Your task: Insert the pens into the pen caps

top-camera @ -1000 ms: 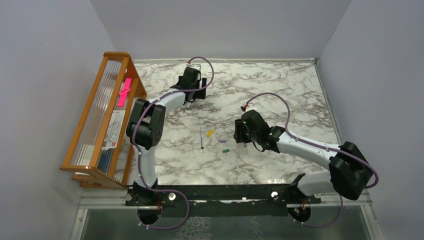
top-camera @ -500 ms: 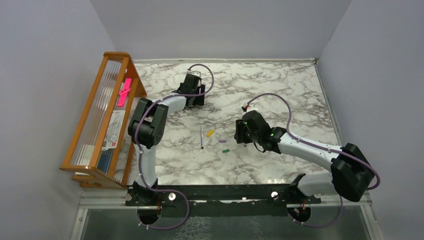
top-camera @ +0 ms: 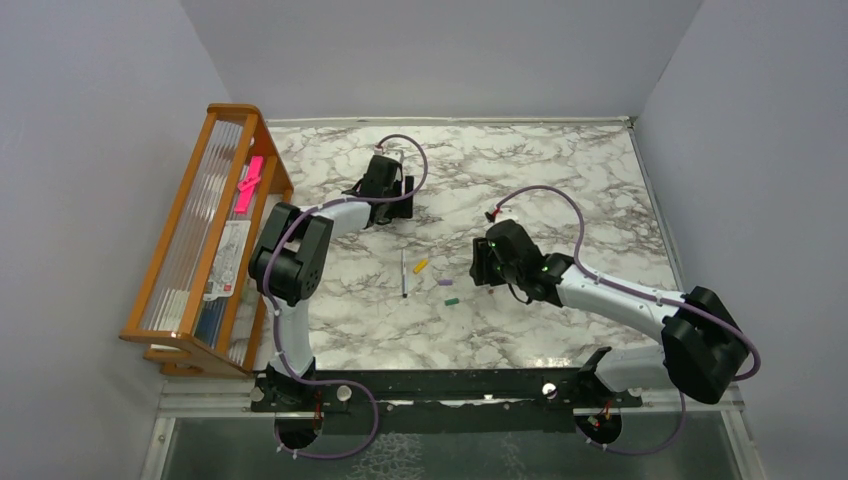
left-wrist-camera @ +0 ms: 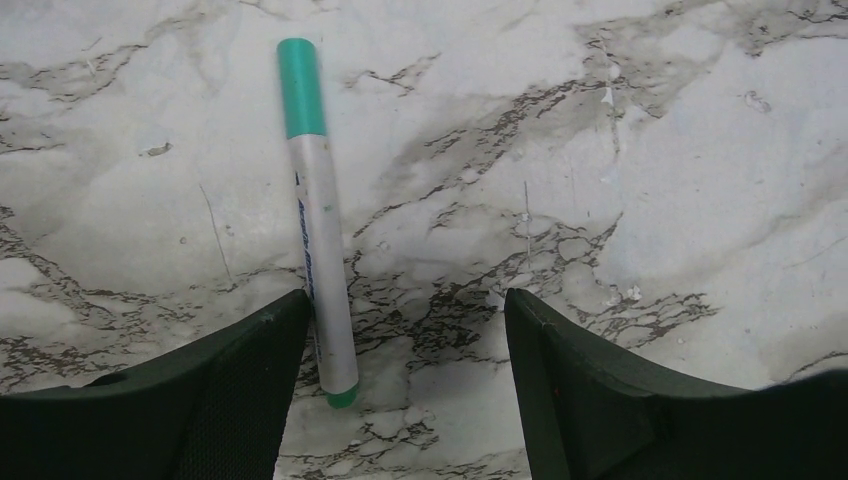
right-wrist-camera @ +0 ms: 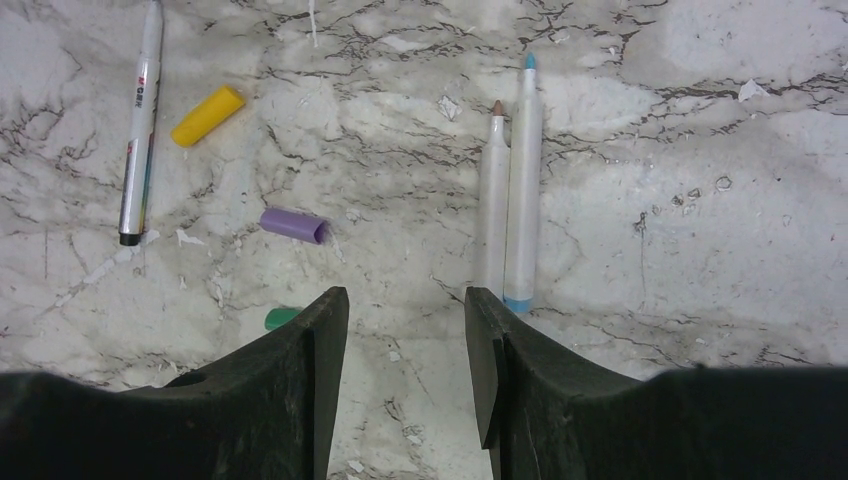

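Note:
In the left wrist view a white pen [left-wrist-camera: 318, 240] with a teal cap [left-wrist-camera: 300, 88] on its far end lies on the marble. Its near end rests just inside the left finger [left-wrist-camera: 230, 390] of my open left gripper [left-wrist-camera: 405, 300]; the right finger stands well clear. My right gripper [right-wrist-camera: 405, 295] is open over bare marble. Two uncapped pens [right-wrist-camera: 508, 200] lie side by side just past its right finger. A third pen [right-wrist-camera: 140, 120], a yellow cap [right-wrist-camera: 207, 115], a purple cap [right-wrist-camera: 293, 225] and a green cap [right-wrist-camera: 278, 318] lie to its left. From above: left gripper [top-camera: 385, 188], right gripper [top-camera: 488, 262].
A wooden rack [top-camera: 200, 230] holding flat packets and a pink strip [top-camera: 248, 185] stands along the table's left edge. Grey walls close the table [top-camera: 560, 170] at the back and both sides. Small white flecks dot the marble.
My left gripper has come a little nearer over the table and its jaws have narrowed somewhat while staying open. The right arm has not moved.

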### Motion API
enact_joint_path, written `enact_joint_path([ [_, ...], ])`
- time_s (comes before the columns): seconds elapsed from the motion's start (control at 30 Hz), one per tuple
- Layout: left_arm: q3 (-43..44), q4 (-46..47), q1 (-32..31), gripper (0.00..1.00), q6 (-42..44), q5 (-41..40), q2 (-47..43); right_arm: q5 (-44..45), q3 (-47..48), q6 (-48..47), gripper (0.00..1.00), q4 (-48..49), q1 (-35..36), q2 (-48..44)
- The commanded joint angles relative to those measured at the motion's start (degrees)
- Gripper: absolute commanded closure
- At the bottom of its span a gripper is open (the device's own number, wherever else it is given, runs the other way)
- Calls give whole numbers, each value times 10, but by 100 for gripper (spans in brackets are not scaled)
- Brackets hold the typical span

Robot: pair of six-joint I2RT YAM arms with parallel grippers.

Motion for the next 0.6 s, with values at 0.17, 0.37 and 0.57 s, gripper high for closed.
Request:
enact_joint_path([
  [0.17, -40, -48, -7, 27, -41, 83, -12, 28, -5, -15, 52, 9, -11, -12],
  [0.37, -60, -48, -4, 26, -48, 61, -52, 28, -3, -28, 59, 0, -16, 10],
  [0.57, -108, -5, -3, 29, -92, 62, -153, 3, -7, -32, 64, 5, -16, 31],
])
